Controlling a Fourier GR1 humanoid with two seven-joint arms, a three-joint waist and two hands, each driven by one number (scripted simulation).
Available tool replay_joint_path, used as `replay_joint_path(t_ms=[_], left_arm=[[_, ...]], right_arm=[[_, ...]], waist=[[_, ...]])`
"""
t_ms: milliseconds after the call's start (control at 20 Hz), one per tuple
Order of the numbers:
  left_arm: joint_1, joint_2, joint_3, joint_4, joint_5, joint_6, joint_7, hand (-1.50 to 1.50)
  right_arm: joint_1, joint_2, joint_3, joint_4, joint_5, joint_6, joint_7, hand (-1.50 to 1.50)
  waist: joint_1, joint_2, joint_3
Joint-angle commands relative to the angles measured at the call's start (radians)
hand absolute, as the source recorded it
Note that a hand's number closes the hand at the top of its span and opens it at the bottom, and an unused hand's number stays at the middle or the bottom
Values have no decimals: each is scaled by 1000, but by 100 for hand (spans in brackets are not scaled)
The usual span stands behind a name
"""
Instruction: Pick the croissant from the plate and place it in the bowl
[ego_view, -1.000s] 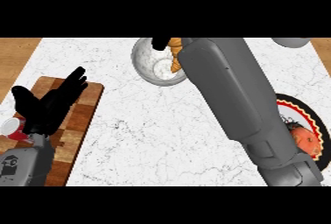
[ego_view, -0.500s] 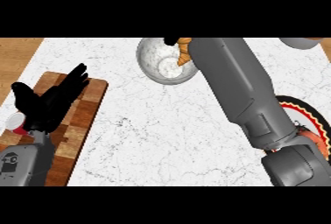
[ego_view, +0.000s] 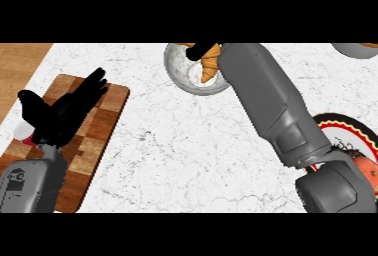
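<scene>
Half a second on, little has changed nearest the robot: the left hand (ego_view: 63, 112) stays spread open and empty above the board (ego_view: 92, 140), and the plate (ego_view: 353, 129) at the right lies mostly hidden under the right forearm. Farther off, the croissant (ego_view: 210, 67) now reaches deeper into the bowl (ego_view: 181, 67), pointing down its white inside. The right hand (ego_view: 196, 51) touches its upper end, but whether it has hold cannot be told.
</scene>
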Motion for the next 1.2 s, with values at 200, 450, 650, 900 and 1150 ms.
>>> replay_joint_path(t_ms=[200, 450, 650, 900, 1150], left_arm=[[-25, -1, -11, -14, -1, -6, 6, 0], [1, -17, -26, -8, -12, -2, -4, 0], [-22, -16, -17, 9, -10, 5, 6, 0], [-4, -9, -1, 18, -10, 9, -12, 0], [31, -9, 2, -32, -8, 24, 36, 0]], right_arm=[[31, 10, -138, 40, -116, -147, -141, -150], [35, -10, -155, 56, -118, -210, -243, -150], [19, -40, -164, 69, -107, -291, -268, -150], [54, -110, -198, 77, -119, -365, -339, -150], [69, -152, -215, 95, -130, -377, -383, -150]], waist=[[26, 8, 1], [30, 6, 1], [17, 3, 0], [-3, -2, 1], [-38, -28, 2]])
